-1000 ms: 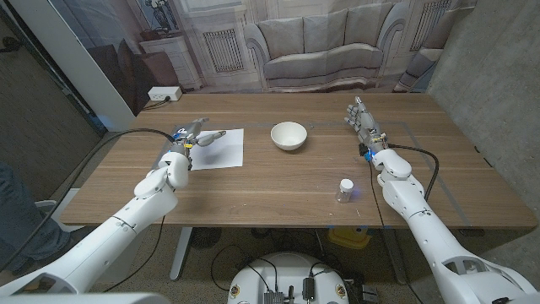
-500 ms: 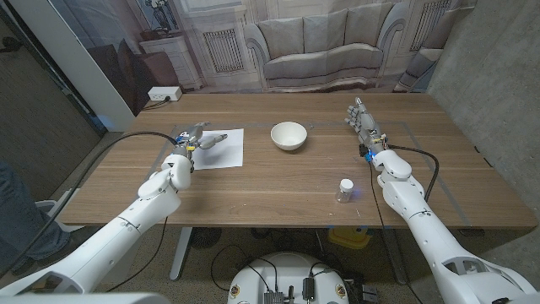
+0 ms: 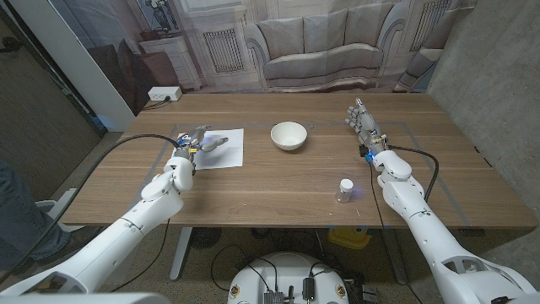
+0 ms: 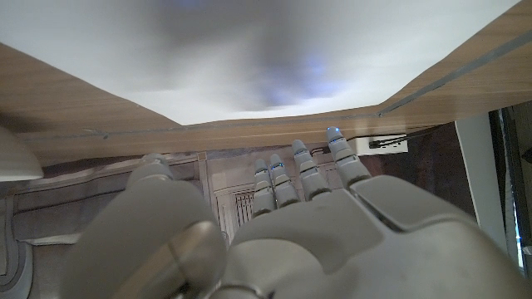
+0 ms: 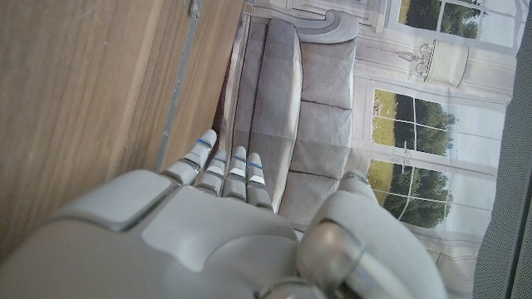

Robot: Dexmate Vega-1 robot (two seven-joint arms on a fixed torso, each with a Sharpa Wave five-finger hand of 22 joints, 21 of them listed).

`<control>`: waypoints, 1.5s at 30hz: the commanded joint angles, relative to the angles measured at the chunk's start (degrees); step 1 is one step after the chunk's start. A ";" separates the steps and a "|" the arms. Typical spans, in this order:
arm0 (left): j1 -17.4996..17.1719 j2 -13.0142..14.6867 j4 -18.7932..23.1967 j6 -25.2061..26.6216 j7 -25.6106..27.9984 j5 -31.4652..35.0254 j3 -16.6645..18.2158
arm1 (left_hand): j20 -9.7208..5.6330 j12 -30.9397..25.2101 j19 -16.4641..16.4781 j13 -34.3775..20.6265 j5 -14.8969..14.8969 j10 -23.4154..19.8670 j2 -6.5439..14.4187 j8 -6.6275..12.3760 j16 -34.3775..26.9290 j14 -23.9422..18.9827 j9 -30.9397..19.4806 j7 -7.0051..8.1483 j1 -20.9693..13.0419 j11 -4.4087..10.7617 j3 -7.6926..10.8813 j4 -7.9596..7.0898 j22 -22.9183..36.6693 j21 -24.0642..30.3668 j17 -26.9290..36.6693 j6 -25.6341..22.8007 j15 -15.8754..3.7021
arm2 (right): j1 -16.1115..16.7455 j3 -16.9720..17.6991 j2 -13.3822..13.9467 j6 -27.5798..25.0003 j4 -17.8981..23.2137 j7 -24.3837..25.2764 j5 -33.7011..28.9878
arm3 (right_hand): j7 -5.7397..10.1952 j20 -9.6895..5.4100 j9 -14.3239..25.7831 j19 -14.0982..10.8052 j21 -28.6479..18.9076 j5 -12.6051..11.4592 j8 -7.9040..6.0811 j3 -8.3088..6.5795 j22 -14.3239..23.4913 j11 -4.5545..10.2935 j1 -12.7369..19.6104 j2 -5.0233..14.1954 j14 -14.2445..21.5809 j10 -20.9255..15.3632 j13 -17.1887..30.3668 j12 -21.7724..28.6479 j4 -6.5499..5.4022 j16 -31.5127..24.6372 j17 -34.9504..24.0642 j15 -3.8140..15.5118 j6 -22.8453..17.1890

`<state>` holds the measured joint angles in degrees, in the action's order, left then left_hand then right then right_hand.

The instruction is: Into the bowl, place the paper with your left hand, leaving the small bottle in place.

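Observation:
The white paper lies on the table left of the white bowl. My left hand hovers over the paper's left part, fingers stretched out toward the bowl and holding nothing; whether it touches the sheet is unclear. In the left wrist view the paper spreads beyond my left hand, with the bowl's rim at the edge. The small bottle stands upright near the front right. My right hand hovers over the table's right side, fingers straight and empty, far from the bottle; the right wrist view shows its palm side.
The wooden table runs wide between paper, bowl and bottle. A black cable trails from my left wrist, another from my right. A sofa backdrop hangs behind the far edge. A person's leg shows at the left.
My left hand has sunk a little lower over the paper. The right hand, bowl and bottle have not moved.

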<state>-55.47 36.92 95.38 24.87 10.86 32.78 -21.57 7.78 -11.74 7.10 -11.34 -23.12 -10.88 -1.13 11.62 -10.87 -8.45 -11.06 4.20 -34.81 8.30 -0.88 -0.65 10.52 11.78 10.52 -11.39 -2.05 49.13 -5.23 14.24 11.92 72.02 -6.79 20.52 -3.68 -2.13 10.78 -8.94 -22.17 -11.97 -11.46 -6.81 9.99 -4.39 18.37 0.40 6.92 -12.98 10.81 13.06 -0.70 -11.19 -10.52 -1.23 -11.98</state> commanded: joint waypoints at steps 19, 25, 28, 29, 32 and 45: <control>2.12 -1.90 -2.12 4.45 -0.30 6.61 -3.52 | 0.25 0.11 -0.66 -0.09 -0.31 0.08 0.27 0.12 -0.07 0.18 -0.11 0.38 -0.74 0.30 -0.46 0.21 0.27 -0.24 0.33 -0.25 -2.54 | 0.72 0.63 0.40 -0.28 0.88 0.01 0.38 | 0.10 -1.70 0.20 -0.78 0.70 0.04 0.09 -0.15 0.20 0.06 0.00 0.37 -0.07 -0.31 0.06 -0.29 0.40 0.28 -0.12 -0.17 -0.66; 1.67 -3.06 -2.78 3.80 1.76 6.34 -2.83 | 3.14 0.30 0.74 -0.11 -0.31 0.81 -0.26 -0.25 0.10 0.96 -0.11 0.86 -1.46 0.12 -0.86 0.61 0.23 0.33 0.32 0.87 -2.26 | 0.76 0.49 0.64 -0.29 0.83 -0.32 0.32 | 0.17 -1.70 0.20 -0.82 0.83 0.05 0.10 -0.13 0.21 -0.03 0.01 0.40 -0.10 -0.34 0.06 -0.29 0.43 0.29 -0.12 -0.13 -0.65; 1.43 -3.42 -2.82 3.86 2.18 6.22 -2.52 | 3.80 0.34 1.44 -0.12 -0.27 1.07 -0.55 -0.37 0.02 0.94 -0.12 1.06 -1.48 0.08 -1.13 0.65 0.22 0.56 0.34 1.33 -1.78 | 0.88 0.61 0.43 -0.73 1.10 0.04 0.57 | 0.16 -1.68 0.20 -0.84 0.89 0.05 0.11 -0.12 0.21 -0.07 0.02 0.41 -0.12 -0.36 0.06 -0.29 0.44 0.30 -0.12 -0.07 -0.63; 1.37 -3.42 -2.81 3.77 2.19 6.18 -2.46 | 3.91 0.34 1.71 -0.13 -0.25 1.13 -0.68 -0.35 -0.04 0.86 -0.12 1.17 -1.41 0.08 -1.25 0.64 0.22 0.64 0.35 1.32 -1.50 | 0.82 0.46 0.65 -0.47 0.90 -0.32 0.38 | 0.18 -1.69 0.20 -0.85 0.92 0.05 0.11 -0.12 0.21 -0.03 0.02 0.41 -0.14 -0.33 0.06 -0.30 0.45 0.31 -0.12 -0.05 -0.64; 1.24 -3.69 -2.84 3.94 2.40 6.16 -2.28 | 4.08 0.26 2.35 -0.14 -0.20 1.05 -1.00 -0.31 -0.15 0.69 -0.13 1.28 -1.19 0.10 -1.56 0.57 0.21 0.84 0.37 1.34 -1.07 | 0.89 0.48 0.63 -0.41 0.91 -0.33 0.41 | 0.20 -1.67 0.20 -0.86 1.00 0.06 0.12 -0.09 0.22 -0.08 0.00 0.42 -0.10 -0.32 0.06 -0.31 0.46 0.29 -0.12 -0.08 -0.63; 1.38 -4.50 -3.93 3.78 2.85 6.72 -2.81 | 4.38 0.05 3.54 -0.16 -0.10 0.77 -1.97 -0.15 -0.27 0.56 -0.15 1.51 -0.66 0.29 -2.45 0.44 0.16 1.11 0.41 1.17 -0.74 | 1.19 0.62 0.71 -0.76 1.35 -0.12 0.57 | 0.18 -1.62 0.20 -0.94 1.24 0.08 0.10 -0.02 0.23 -0.07 -0.03 0.44 -0.06 -0.35 0.07 -0.32 0.49 0.28 -0.12 -0.16 -0.70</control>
<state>-54.05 33.57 92.66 28.80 13.08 39.08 -24.14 11.86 -11.43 10.22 -11.32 -23.12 -9.73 -2.53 11.62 -10.87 -7.80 -11.05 5.32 -35.38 8.40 -2.72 -0.27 10.52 12.51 10.82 -10.28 -2.08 50.07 -4.69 14.81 11.34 73.08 -6.97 20.99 -3.57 -2.02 10.78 -9.46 -20.95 -11.97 -11.47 -6.81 9.98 -4.39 18.36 0.40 6.92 -12.98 10.80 13.06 -0.70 -11.19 -10.52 -1.23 -12.09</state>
